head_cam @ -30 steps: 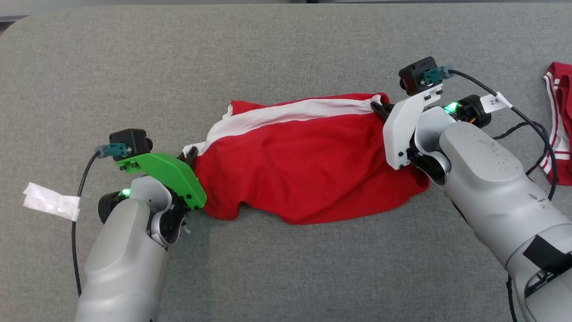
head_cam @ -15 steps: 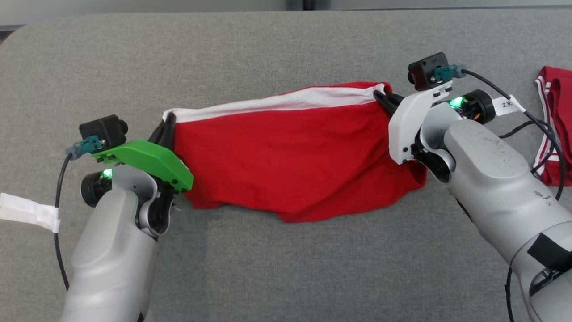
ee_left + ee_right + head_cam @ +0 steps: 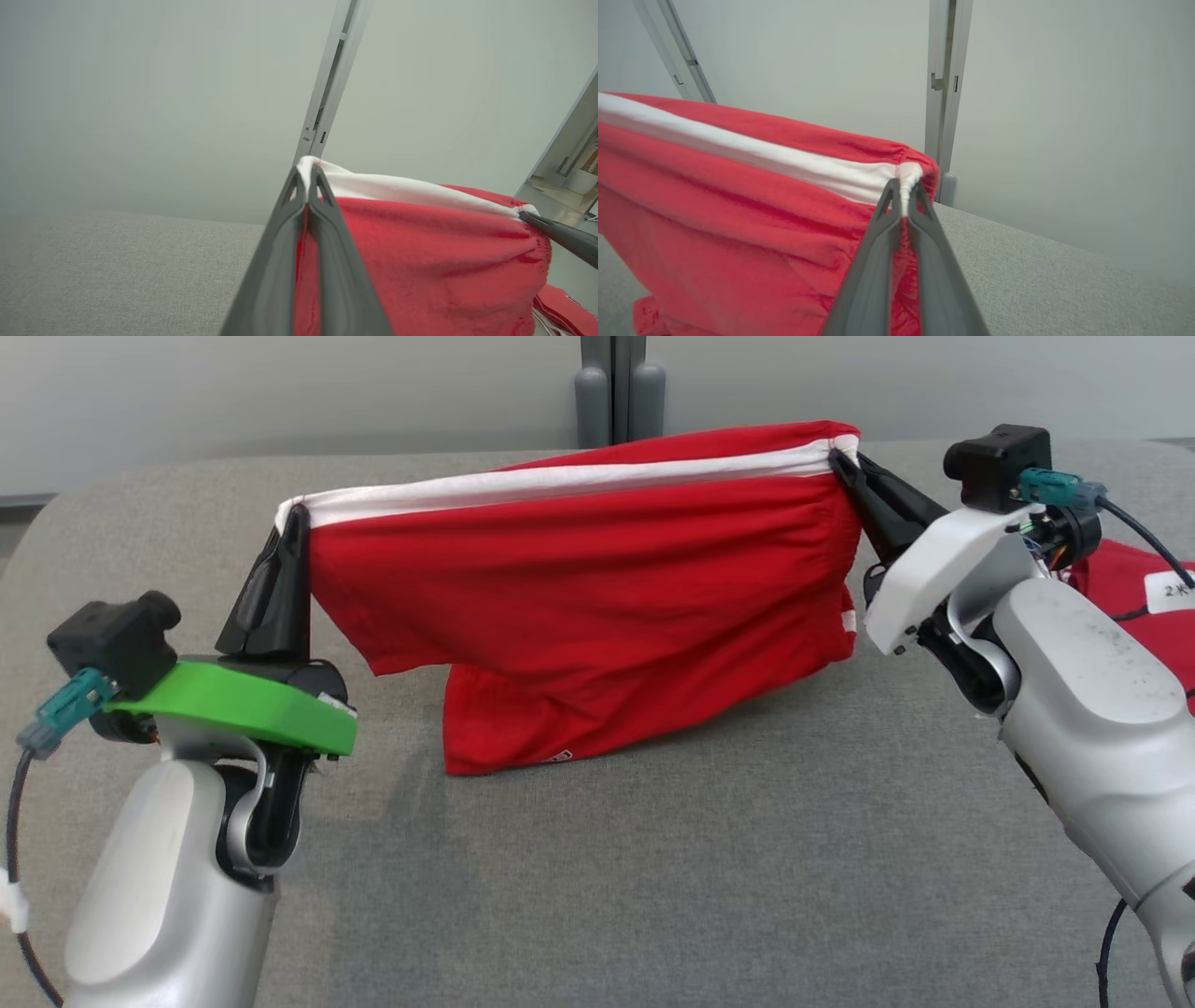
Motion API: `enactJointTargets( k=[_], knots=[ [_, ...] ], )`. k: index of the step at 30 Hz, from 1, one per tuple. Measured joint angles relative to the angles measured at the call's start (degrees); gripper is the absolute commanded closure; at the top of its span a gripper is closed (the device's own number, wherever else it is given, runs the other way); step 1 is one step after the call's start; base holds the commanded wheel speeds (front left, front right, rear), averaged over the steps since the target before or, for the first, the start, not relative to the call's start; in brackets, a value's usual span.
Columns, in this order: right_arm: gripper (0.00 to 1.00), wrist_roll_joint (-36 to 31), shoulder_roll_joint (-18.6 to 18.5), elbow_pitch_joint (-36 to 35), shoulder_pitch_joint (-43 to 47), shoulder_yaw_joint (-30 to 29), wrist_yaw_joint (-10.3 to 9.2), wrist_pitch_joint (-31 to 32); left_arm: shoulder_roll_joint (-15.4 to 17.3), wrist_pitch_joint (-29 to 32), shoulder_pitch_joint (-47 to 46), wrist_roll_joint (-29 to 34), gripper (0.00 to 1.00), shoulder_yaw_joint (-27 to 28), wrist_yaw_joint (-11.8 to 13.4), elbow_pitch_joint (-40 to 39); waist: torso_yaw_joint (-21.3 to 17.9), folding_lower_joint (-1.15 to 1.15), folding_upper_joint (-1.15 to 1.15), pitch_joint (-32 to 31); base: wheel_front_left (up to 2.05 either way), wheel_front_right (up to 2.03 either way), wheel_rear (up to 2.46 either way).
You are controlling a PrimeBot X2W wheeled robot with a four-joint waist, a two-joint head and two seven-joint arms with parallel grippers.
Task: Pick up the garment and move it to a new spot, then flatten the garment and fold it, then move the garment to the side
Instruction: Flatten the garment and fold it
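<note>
The garment (image 3: 579, 597) hangs stretched across mid-frame, with the left gripper (image 3: 296, 518) clamped tight on its white band (image 3: 560, 481) at upper left and the right gripper (image 3: 837, 459) likewise at upper right. Pickup looks done; setting down, flattening, folding and moving aside remain. Below lies a grey fabric surface (image 3: 597, 877), behind it a pale wall (image 3: 280, 392), and another red cloth (image 3: 1130, 579) at far right

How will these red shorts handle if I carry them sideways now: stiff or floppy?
Likely floppy: the red shorts hang limp from the left tool and right tool, hem drooping toward the gray cushion. Probably light: two corner pinches hold the white-striped side taut. The hanging fabric may swing or drag, so move slowly.
</note>
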Motion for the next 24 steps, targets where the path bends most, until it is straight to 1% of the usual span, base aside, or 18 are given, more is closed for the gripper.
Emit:
enactJointTargets(
  k=[4,6,10,12,15,19,21,24],
  knots=[
    [1.0,-1.94,-2.6,-8.4,4.06,-3.98,0.01,-0.26,1.89,0.29,4.47,0.32,1.0,0.67,1.49,-10.07,-1.03,0.0,0.0,-2.76,0.0,0.0,0.0],
    [1.0,-2.85,-3.59,-13.41,6.71,-6.88,0.01,0.78,2.72,0.79,6.17,0.73,1.0,0.97,2.54,-15.04,-1.6,0.0,0.0,-4.08,0.0,0.0,0.0],
    [1.0,-5.66,-4.93,-26.94,13.44,-14.27,0.01,5.31,4.79,2.52,8.59,2.03,1.0,1.79,4.69,-24.88,-2.87,0.0,0.0,-6.7,0.0,0.0,0.0],
    [1.0,-7.78,-5.01,-35.2,17.01,-18.66,0.01,8.75,5.56,3.65,9.13,2.69,1.0,2.24,5.91,-29.75,-3.65,0.0,0.0,-7.76,0.0,0.0,0.0],
    [1.0,-10.96,-3.53,-47.29,22.17,-24.4,0.0,14.38,6.89,5.41,9.21,3.27,1.0,2.77,7.06,-34.98,-4.88,0.0,0.0,-8.67,0.0,0.0,0.0],
    [1.0,-13.79,-0.13,-60.67,27.27,-28.07,0.0,22.12,7.87,8.17,8.91,3.5,1.0,3.02,7.89,-38.5,-6.1,0.0,0.0,-9.0,0.0,0.0,0.0],
    [1.0,-14.37,1.13,-64.23,28.96,-28.08,0.0,25.1,8.39,9.4,8.39,3.18,1.0,2.99,7.94,-38.34,-6.32,0.0,0.0,-8.61,0.0,0.0,0.0],
    [1.0,-15.14,2.27,-65.98,29.87,-27.31,0.0,28.03,8.44,10.15,6.72,1.93,1.0,3.11,7.72,-35.83,-6.51,0.0,0.0,-7.41,0.0,0.0,0.0]
  ],
)
